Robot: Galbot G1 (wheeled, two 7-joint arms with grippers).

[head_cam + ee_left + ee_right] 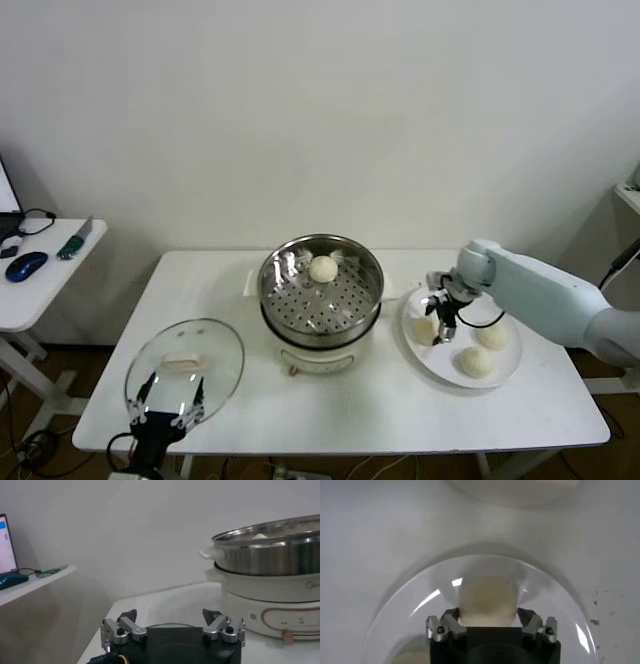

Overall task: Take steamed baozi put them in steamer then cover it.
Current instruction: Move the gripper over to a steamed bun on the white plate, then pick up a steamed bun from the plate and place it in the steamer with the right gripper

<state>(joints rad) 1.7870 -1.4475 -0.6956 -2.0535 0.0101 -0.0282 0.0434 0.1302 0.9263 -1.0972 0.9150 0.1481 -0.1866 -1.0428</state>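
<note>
Head view. A white table [330, 420] carries the steamer [321, 285] at its centre, uncovered, with one steamed baozi [323, 268] lying on the perforated floor toward the far side. The cover [185, 367] rests flat on the table near the front left corner, handle up. The left gripper [165, 402] hangs at the cover's near edge, its fingers spread wide and holding nothing. To the right of the steamer stands a white plate [508, 368] with three more buns; the right gripper [441, 318] is lowered over the bun at the plate's left side.

Left wrist view. The left gripper [172, 625] shows both fingers well apart and empty, the steamer [270, 555] on its white base beyond it.

Right wrist view. The right gripper [489, 620] straddles one bun [486, 597] on the plate [395, 625]; the fingertips [451, 616] stand at the bun's two sides, partly closed. Firm contact cannot be told.
</note>
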